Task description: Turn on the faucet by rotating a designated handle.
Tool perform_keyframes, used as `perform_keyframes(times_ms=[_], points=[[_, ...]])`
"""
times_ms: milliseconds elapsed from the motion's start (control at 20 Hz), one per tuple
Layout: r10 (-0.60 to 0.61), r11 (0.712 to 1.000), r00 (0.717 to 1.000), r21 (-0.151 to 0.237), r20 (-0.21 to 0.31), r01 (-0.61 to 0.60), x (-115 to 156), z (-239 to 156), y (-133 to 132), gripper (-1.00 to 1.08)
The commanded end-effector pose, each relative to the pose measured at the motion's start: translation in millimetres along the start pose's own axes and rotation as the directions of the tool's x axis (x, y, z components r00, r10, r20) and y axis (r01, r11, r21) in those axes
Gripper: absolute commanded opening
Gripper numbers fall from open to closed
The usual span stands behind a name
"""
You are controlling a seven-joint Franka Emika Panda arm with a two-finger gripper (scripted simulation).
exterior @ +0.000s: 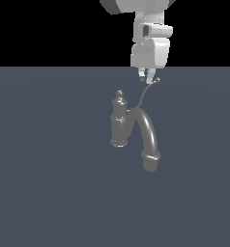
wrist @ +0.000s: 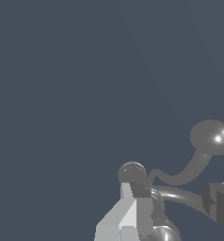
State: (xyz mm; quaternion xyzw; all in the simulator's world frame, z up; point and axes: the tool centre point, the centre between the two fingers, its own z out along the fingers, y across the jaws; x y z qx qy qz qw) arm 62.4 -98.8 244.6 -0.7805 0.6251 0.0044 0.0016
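Note:
The grey faucet [exterior: 120, 123] stands upright in the exterior view, its post capped by a knob finial [exterior: 119, 94] and its thick arched spout [exterior: 148, 137] curving toward the camera. The thin S-curved handle [exterior: 145, 94] rises from the post to a small ball tip [exterior: 156, 81]. My gripper [exterior: 148, 78] hangs just beside that tip, open, with nothing held. In the wrist view the handle [wrist: 187, 172] curves up to its ball tip [wrist: 212, 136], close to one dark finger pad [wrist: 218, 201]. The other finger [wrist: 132, 207] sits by the finial [wrist: 132, 173].
A flat blue-grey floor [exterior: 49, 183] surrounds the faucet on all sides. The spout [wrist: 177, 193] passes beneath the gap between my fingers in the wrist view. No other objects show.

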Motion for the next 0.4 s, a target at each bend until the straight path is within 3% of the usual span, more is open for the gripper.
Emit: perform_keyframes(times_ms=[0,350], points=[[0.019,1.0,1.0,0.004,-0.007,-0.019,15,2,-5,-1.0],[0.028,1.0,1.0,0.003,-0.009,-0.027,20,3,-20,-1.0]])
